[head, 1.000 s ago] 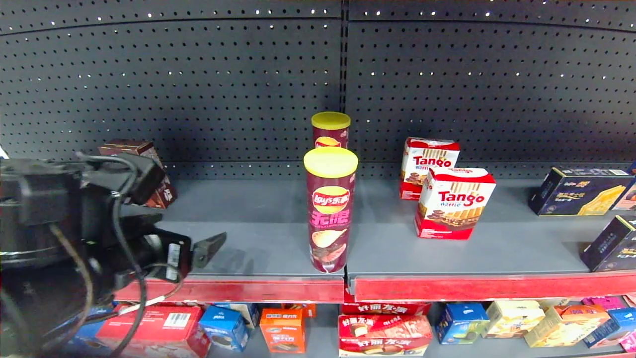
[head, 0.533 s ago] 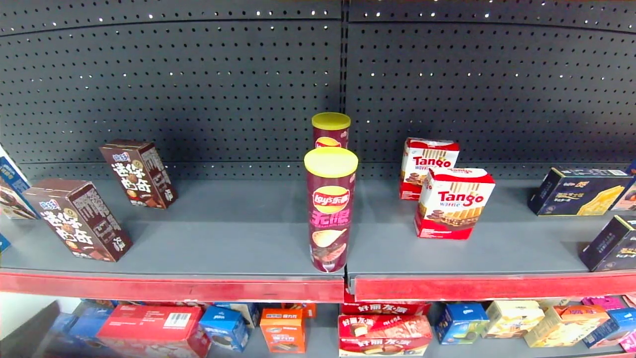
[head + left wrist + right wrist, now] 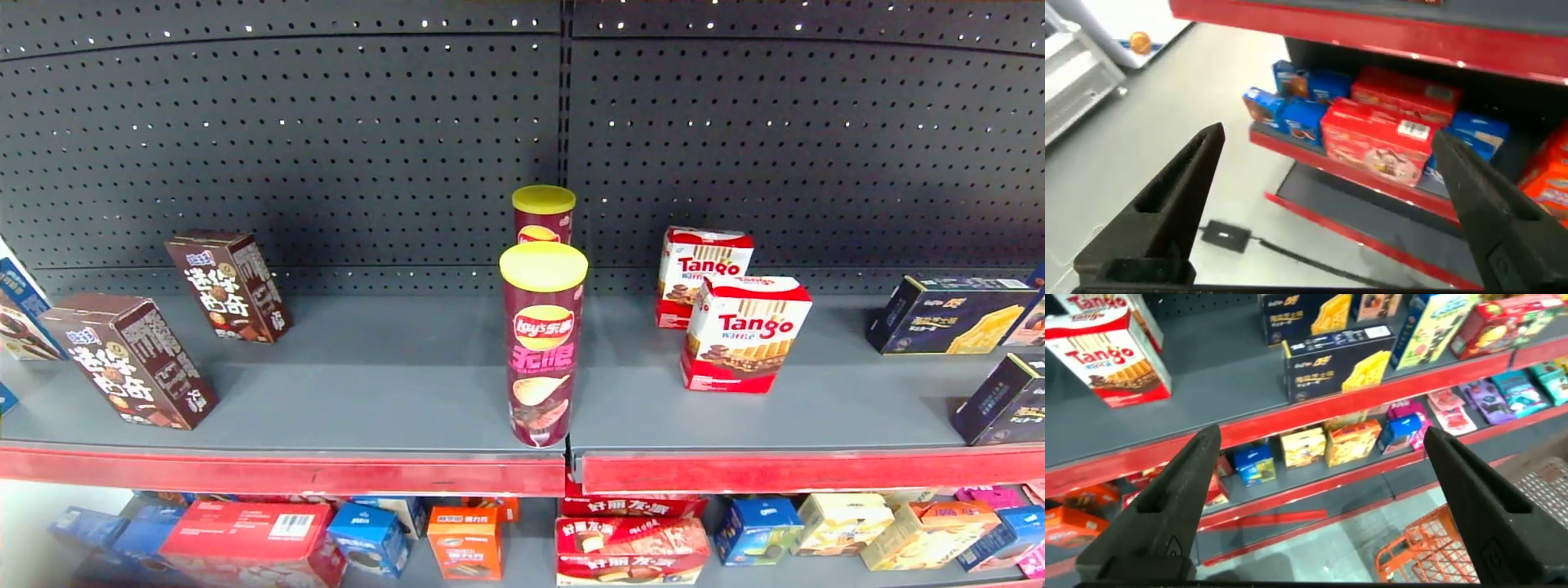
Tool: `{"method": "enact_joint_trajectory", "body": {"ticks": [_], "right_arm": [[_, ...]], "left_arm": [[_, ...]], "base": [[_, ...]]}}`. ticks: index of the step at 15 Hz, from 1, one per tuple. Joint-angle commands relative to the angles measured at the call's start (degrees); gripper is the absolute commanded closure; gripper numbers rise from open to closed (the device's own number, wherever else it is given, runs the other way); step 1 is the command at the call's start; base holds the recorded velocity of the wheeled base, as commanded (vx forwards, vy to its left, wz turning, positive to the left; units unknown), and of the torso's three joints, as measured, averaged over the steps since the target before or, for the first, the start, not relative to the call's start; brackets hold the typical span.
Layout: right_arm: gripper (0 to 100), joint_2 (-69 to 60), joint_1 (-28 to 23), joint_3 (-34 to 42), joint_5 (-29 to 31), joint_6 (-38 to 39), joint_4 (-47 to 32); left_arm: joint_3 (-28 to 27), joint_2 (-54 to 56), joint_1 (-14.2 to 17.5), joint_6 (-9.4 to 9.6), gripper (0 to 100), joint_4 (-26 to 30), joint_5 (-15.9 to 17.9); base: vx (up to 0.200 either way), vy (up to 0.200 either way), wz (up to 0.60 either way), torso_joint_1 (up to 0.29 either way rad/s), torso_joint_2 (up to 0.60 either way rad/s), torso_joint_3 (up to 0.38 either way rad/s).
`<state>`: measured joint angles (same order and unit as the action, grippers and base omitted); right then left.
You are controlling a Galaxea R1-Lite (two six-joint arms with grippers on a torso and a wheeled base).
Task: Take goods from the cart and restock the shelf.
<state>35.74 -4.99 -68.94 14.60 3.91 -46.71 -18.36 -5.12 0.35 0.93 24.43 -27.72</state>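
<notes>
Maroon, yellow-lidded, the front chip can (image 3: 543, 343) stands at the front edge of the shelf (image 3: 384, 376). The rear chip can (image 3: 543, 214) is lined up behind it, labels outward, presumably to face shoppers. Your left hand (image 3: 1327, 139) and right hand (image 3: 1320, 434) both gape wide and empty. The right hangs above the orange cart (image 3: 1437, 547), probably placed to fetch more goods.

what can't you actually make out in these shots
- Rear chips can, head view: its lower body is hidden behind the front chips can.
- Orange cart, right wrist view: cut off by the picture's edge, so its contents cannot be seen.
- Blue box, head view: cut off at the left edge.
</notes>
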Motion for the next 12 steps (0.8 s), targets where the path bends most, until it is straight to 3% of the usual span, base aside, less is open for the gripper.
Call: {"method": "enact_joint_trajectory", "body": {"ticks": [1, 2, 5, 7, 10, 11, 12], "right_arm": [[0, -1.20, -0.99, -0.06, -0.01, -0.49, 0.04], [0, -1.38, -1.25, 0.03, -0.01, -0.92, 0.04], [0, -2.96, -2.92, 0.30, -0.10, -1.10, -0.13], [0, -4.28, -4.68, 1.00, -0.10, -1.10, -0.13], [0, -6.30, -6.88, 2.58, -0.10, -1.19, -0.13], [0, -7.62, -7.67, 3.90, -0.10, -1.28, -0.13], [0, -8.23, -8.11, 4.43, -0.19, -1.98, -0.13]], "left_arm": [[4.21, 5.12, -0.18, -0.40, 0, -0.26, 4.43], [5.18, 5.12, -0.18, -0.49, 0, -1.05, 7.68], [7.64, 5.12, -0.18, -0.14, 0, -3.86, 23.77], [7.72, 5.12, -0.18, 1.45, 0, -4.22, 31.59], [7.90, 5.12, -0.18, 2.24, 0, -4.57, 32.91], [9.13, 5.12, -0.18, 2.76, 0, -7.03, 30.01], [10.80, 5.12, -0.18, 3.12, 0, -10.28, 24.82]], "base": [[0.000, 0.000, 0.00, 0.000, 0.00, 0.000], [0.000, 0.000, 0.00, 0.000, 0.00, 0.000], [0.000, 0.000, 0.00, 0.000, 0.00, 0.000], [0.000, 0.000, 0.00, 0.000, 0.00, 0.000], [0.000, 0.000, 0.00, 0.000, 0.00, 0.000], [0.000, 0.000, 0.00, 0.000, 0.00, 0.000], [0.000, 0.000, 0.00, 0.000, 0.00, 0.000]]}}
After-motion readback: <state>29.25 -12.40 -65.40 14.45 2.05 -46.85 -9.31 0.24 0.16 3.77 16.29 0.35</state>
